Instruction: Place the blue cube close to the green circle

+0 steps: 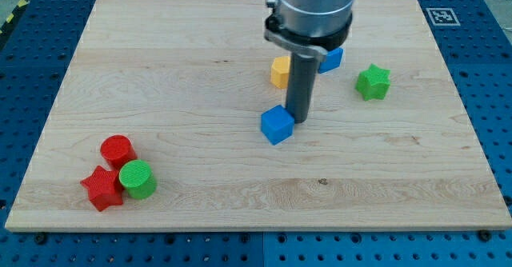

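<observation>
The blue cube (277, 125) lies near the middle of the wooden board (200, 59). My tip (301, 121) stands right against the cube's right side, touching or almost touching it. The green circle (138, 179), a short cylinder, sits at the view's lower left, far to the left of and below the cube. It touches a red star (102, 189) on its left, and a red cylinder (117, 150) sits just above it.
A yellow block (279, 72) lies just above the tip, partly behind the rod. A second blue block (330, 59) sits to the rod's right, partly hidden. A green star (373, 82) lies at the view's right. The board's edges border a blue perforated table.
</observation>
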Motion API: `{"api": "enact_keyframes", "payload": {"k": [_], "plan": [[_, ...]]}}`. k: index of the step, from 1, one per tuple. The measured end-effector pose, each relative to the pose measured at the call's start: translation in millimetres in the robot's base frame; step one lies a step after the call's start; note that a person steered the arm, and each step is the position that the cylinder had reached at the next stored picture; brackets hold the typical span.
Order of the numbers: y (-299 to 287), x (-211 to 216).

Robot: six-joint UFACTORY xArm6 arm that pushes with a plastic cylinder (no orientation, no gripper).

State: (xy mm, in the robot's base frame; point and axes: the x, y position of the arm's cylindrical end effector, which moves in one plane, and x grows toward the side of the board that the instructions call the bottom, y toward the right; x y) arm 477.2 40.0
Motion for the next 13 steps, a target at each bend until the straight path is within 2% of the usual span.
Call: {"api": "enact_keyframes", "payload": {"k": [4, 5, 7, 8, 9, 11, 12, 13], "plan": [[-89.7, 99.7], [-96.8, 104.5], [-98.2, 57.6], [-98.8, 48.7], [-101.6, 53.0], [-114.5, 88.2], [-122.7, 79.8], [-122.7, 14.1]]}}
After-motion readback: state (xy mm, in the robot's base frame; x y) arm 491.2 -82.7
